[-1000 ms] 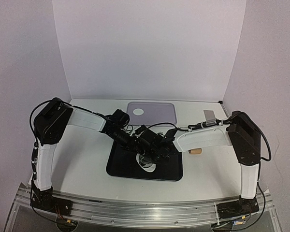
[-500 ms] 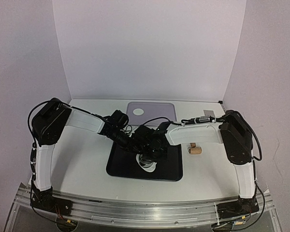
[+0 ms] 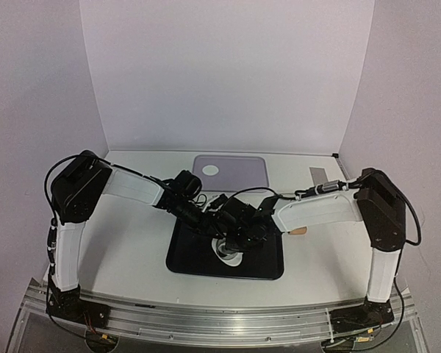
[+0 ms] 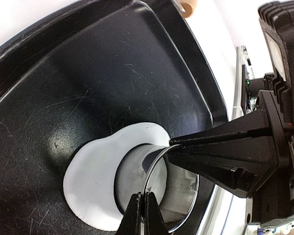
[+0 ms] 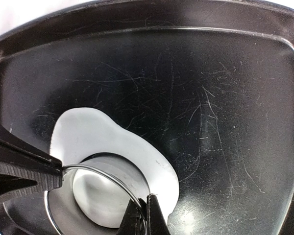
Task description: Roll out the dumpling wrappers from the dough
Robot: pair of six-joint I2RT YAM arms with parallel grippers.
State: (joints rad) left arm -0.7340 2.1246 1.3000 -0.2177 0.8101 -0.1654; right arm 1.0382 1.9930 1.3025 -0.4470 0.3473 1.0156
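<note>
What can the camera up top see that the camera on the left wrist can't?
Only the top view shows the purple tray at the back with one round wrapper on it. The left wrist view shows the thin metal ring, pinched by the left fingers and the right fingers, sitting on the dough. Both show the black tray and the white dough on it.

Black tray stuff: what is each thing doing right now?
Dough, flattened on the black tray, cutter standing on it.
Cutter, upright, rim pinched from two sides.
Left pincer, shut on cutter rim.
Right pincer, shut on cutter rim.
Wrapper, lying flat on the purple tray.
</note>
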